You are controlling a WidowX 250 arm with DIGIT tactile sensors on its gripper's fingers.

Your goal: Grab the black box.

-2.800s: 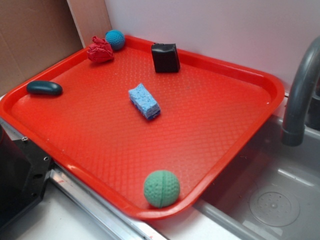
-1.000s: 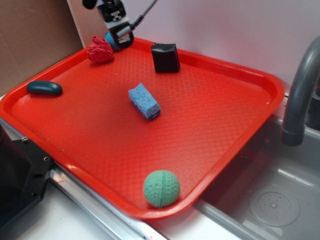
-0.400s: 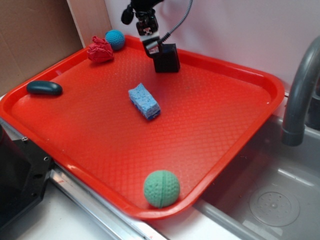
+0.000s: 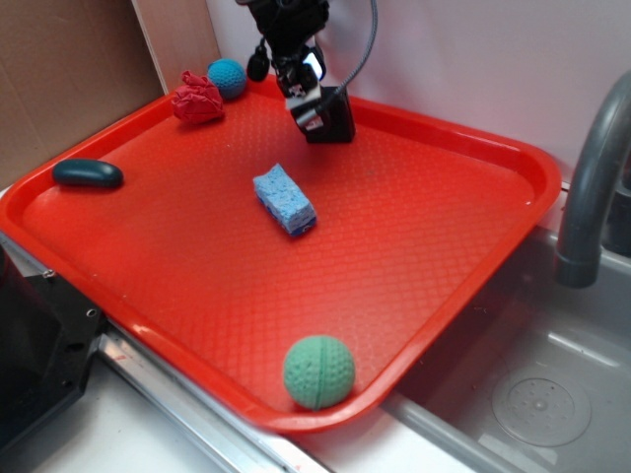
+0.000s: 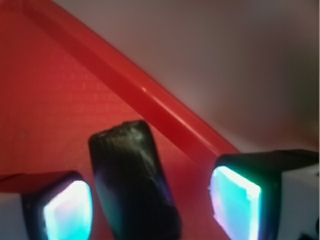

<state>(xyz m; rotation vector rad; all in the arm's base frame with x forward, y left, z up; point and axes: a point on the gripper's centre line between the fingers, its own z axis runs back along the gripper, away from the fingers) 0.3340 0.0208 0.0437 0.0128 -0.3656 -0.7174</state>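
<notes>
The black box (image 4: 333,119) is a small glossy black cuboid standing near the far rim of the red tray (image 4: 414,236). My gripper (image 4: 309,103) has come down from above onto the box's left top side and hides part of it. In the wrist view the box (image 5: 132,180) lies between my open jaws, nearer the left pad (image 5: 67,210) than the right pad (image 5: 235,202), with a gap to each. The gripper (image 5: 150,207) is open and holds nothing.
On the tray lie a blue sponge (image 4: 285,199), a green ball (image 4: 318,371) at the near edge, a dark teal oval (image 4: 88,174) at left, a red crumpled cloth (image 4: 198,98) and a blue ball (image 4: 227,77) at the far corner. A grey faucet (image 4: 592,187) and sink are on the right.
The arm came into view from the top, moved right from over the blue ball to the black box and dropped lower around it. The box has not moved.
</notes>
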